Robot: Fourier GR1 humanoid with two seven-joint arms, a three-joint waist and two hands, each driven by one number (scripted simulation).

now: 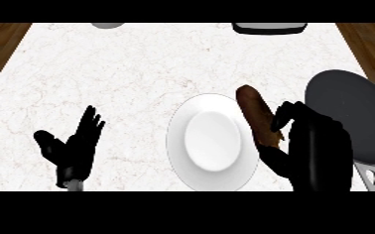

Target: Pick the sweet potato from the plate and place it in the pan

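Nearest to us, at the lower left, we note the left hand (72,148) resting open over the marble counter (132,74), its fingers straight and spread apart, thumb out to the left, holding nothing.

At the lower right we find the right hand (311,144), its fingers and thumb curled round the near end of the sweet potato (255,111). The sweet potato is a long brown piece, its far end pointing away and slightly left, its near end hidden within the hand. It lies across the right rim of the white plate (212,141), which sits in the middle near part of the counter; we cannot tell whether the sweet potato is touching the plate's rim or raised above it.

Just right of the hand we record the dark pan (341,96), partly hidden behind the hand, with a pale handle (365,176) showing at the near right edge.

At the far edge we observe a grey round object (108,25) to the left and a dark object with a pale band (270,28) to the right, both cut off by the view. Wooden strips (13,42) border the counter on both sides.
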